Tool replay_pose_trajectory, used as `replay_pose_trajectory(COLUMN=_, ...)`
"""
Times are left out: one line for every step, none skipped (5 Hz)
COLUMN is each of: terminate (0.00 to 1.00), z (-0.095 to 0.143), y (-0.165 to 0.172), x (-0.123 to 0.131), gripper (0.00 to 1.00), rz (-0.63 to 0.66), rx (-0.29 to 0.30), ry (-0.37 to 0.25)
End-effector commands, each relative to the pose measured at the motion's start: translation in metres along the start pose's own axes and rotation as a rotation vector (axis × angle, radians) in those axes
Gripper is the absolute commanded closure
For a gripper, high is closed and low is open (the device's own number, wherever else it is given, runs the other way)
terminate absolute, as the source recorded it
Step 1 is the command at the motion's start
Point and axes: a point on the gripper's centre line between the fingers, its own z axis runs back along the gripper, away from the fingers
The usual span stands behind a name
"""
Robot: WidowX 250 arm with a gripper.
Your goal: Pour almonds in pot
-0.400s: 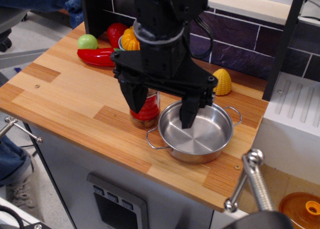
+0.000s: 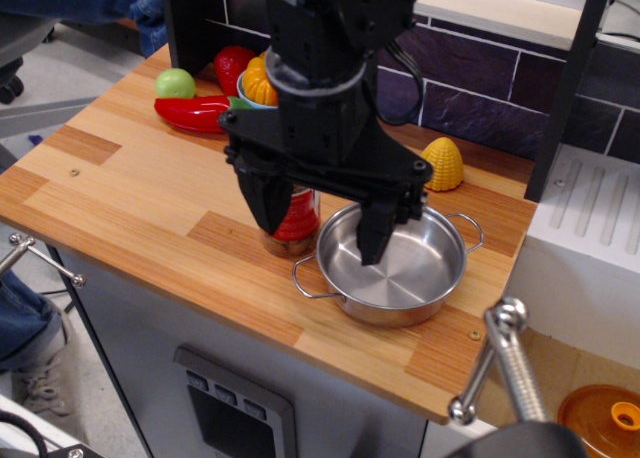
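Note:
The clear jar (image 2: 298, 216) with a red label band stands upright on the wooden counter, with brown almonds (image 2: 288, 244) showing at its base. The shiny steel pot (image 2: 405, 273) with two wire loop handles sits empty just right of the jar, almost touching it. My black gripper (image 2: 318, 240) hangs over both with its jaws wide apart. The left finger (image 2: 262, 200) is in front of the jar's left side and the right finger (image 2: 374, 233) is over the pot's left half. The jar's top is hidden behind the gripper.
A yellow corn cob (image 2: 443, 164) lies behind the pot. A red pepper (image 2: 195, 113), a green fruit (image 2: 176, 82), a red fruit (image 2: 231, 66) and an orange fruit (image 2: 260, 81) crowd the back left. A white rack (image 2: 590, 223) borders the counter's right edge.
The gripper has barely moved. The jar and pot have not moved.

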Motion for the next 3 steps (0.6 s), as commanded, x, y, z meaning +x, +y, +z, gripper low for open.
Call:
replay_pose_trajectory(terminate=0.0, z=0.032, y=0.019, x=0.026, gripper=0.0, rz=0.23, rx=-0.215, ry=0.061)
replay_pose_trajectory(terminate=0.0, z=0.041, y=0.027, x=0.028, gripper=0.0, rz=0.34, rx=-0.262, ry=0.103)
replay_pose_trajectory(terminate=0.0, z=0.047, y=0.052, x=0.041, gripper=0.0, rz=0.476, rx=-0.342, ry=0.163)
